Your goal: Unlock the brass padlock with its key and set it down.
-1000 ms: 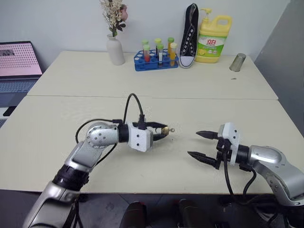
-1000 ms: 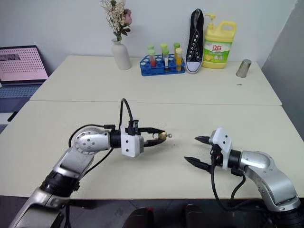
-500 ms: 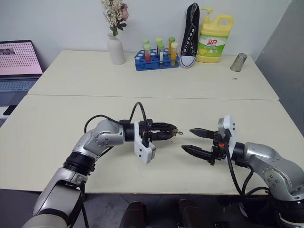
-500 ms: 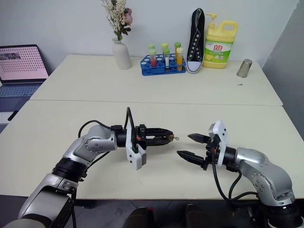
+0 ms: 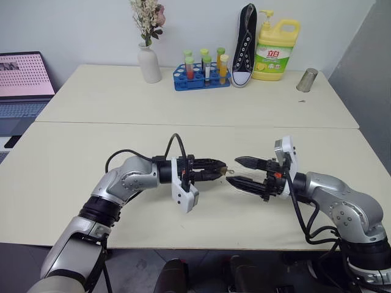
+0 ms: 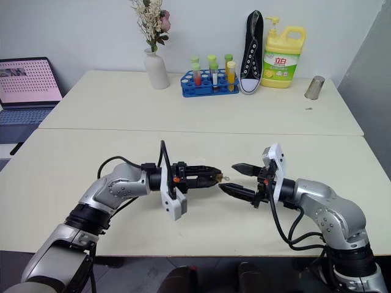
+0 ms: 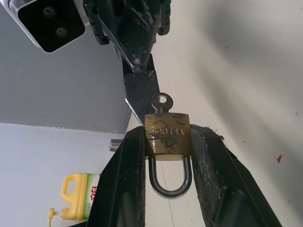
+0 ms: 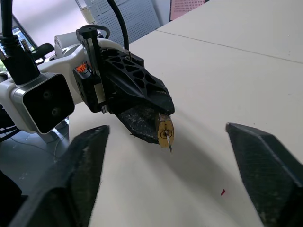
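The brass padlock (image 7: 167,134) is pinched by its body between my left gripper's fingers (image 7: 132,161), shackle toward the wrist. My left gripper (image 5: 220,166) is shut on it above the middle of the near table, pointing right. A small silvery key (image 7: 162,101) sticks out of the padlock's end, also seen as the key (image 8: 169,146) in the padlock (image 8: 165,132). My right gripper (image 5: 233,171) faces it from the right, open. Its two fingertips (image 5: 238,161) stand just above and below the key's end, without closing on it.
Along the far table stand a vase with flowers (image 5: 148,64), a blue rack of tubes (image 5: 201,76), a black shoe (image 5: 244,46), a yellow detergent bottle (image 5: 276,49) and a metal cup (image 5: 306,80). A laptop (image 5: 21,76) sits at the far left.
My right gripper has moved left and up until its fingertips flank the key, and its fingers have stayed open. My left wrist has rolled, still gripping the padlock in the same spot.
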Available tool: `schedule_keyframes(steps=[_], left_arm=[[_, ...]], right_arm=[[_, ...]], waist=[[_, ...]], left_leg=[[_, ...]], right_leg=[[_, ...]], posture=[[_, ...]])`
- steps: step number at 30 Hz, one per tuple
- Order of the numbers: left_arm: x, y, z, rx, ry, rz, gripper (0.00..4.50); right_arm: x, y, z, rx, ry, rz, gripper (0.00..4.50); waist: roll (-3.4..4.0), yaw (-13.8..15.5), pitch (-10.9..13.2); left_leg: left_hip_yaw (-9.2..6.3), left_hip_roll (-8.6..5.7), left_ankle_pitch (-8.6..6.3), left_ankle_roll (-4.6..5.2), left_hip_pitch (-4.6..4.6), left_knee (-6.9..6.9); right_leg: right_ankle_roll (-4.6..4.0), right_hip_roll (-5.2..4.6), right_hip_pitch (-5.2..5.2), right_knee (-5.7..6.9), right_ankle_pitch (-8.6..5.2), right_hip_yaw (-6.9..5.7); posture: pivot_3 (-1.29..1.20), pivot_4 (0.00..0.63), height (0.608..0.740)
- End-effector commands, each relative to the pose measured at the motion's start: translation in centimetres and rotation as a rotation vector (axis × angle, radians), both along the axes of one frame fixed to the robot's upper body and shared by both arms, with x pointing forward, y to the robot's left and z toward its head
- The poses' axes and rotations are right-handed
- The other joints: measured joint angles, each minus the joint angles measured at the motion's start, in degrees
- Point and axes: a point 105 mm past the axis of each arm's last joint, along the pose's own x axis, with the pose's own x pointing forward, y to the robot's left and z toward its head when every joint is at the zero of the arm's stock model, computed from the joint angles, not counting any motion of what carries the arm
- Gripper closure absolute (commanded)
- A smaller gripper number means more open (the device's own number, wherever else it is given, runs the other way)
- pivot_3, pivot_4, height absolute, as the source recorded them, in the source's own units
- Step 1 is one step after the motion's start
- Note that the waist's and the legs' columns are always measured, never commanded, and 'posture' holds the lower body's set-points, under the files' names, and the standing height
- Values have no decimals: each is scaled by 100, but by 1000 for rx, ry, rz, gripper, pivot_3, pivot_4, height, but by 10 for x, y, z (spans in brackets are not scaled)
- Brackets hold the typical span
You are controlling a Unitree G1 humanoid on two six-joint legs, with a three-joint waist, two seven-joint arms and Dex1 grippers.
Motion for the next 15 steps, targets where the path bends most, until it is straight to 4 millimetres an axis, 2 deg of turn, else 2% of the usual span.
schedule_keyframes(steps=[1, 8, 10, 15], left_arm=[[-4, -2, 8, -19, -38, -24, 3530], [-6, -4, 8, -22, -35, -26, 3530], [-7, -4, 8, -19, -35, -29, 3530], [-6, -4, 8, -27, -32, -22, 3530]], right_arm=[[-4, 5, 6, 1, -24, 42, 1766], [-4, 6, 4, -12, -26, 53, 4301], [-4, 6, 6, -7, -27, 53, 4474], [-4, 5, 6, -15, -26, 63, 4500]], waist=[[0, -1, 0], [0, -1, 0], [0, -1, 0], [0, -1, 0]], left_leg=[[-1, 0, 0, 0, 0, 0], [-1, 0, 0, 0, 0, 0], [-1, 1, 0, 0, 0, 0], [-1, 1, 0, 0, 1, 0]], right_leg=[[0, 0, 0, 0, 0, 0], [0, 0, 0, 1, 0, 0], [0, 0, 0, 1, 0, 0], [0, 0, 0, 1, 0, 0]], posture=[[0, 150, 740], [0, 150, 740], [0, 150, 740], [0, 150, 740]])
